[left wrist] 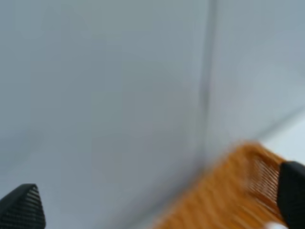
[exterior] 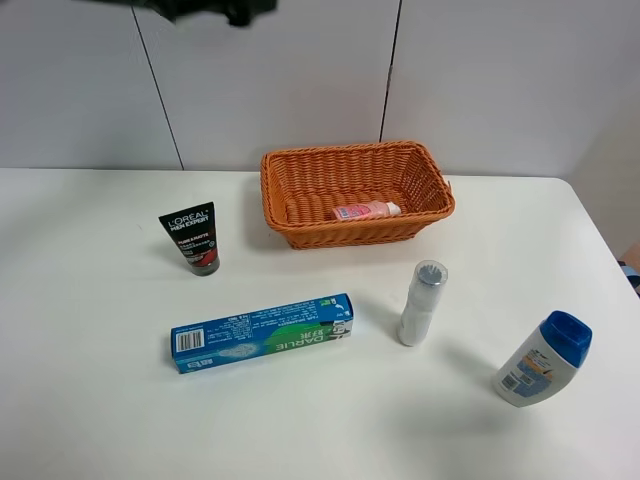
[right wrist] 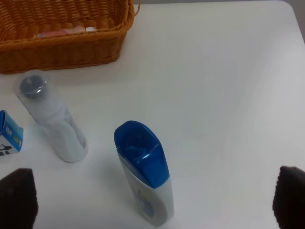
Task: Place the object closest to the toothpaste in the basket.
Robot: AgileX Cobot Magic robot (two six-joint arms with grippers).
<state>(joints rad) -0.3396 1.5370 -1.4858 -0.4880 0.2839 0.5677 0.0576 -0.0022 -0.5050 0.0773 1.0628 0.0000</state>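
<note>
The blue and green toothpaste box (exterior: 262,332) lies flat at the front middle of the table. A white bottle with a clear cap (exterior: 421,303) stands to its right; it also shows in the right wrist view (right wrist: 50,117). The orange wicker basket (exterior: 350,232) stands behind them with a small pink bottle (exterior: 365,211) lying inside. My left gripper (left wrist: 155,202) is open and empty, high up near the wall with the basket (left wrist: 224,195) blurred below it. My right gripper (right wrist: 152,198) is open and empty above the table's right side.
A black L'Oreal tube (exterior: 192,238) stands at the left. A white bottle with a blue cap (exterior: 545,360) stands at the front right, also in the right wrist view (right wrist: 145,174). A dark part of the left arm (exterior: 200,8) shows at the top edge.
</note>
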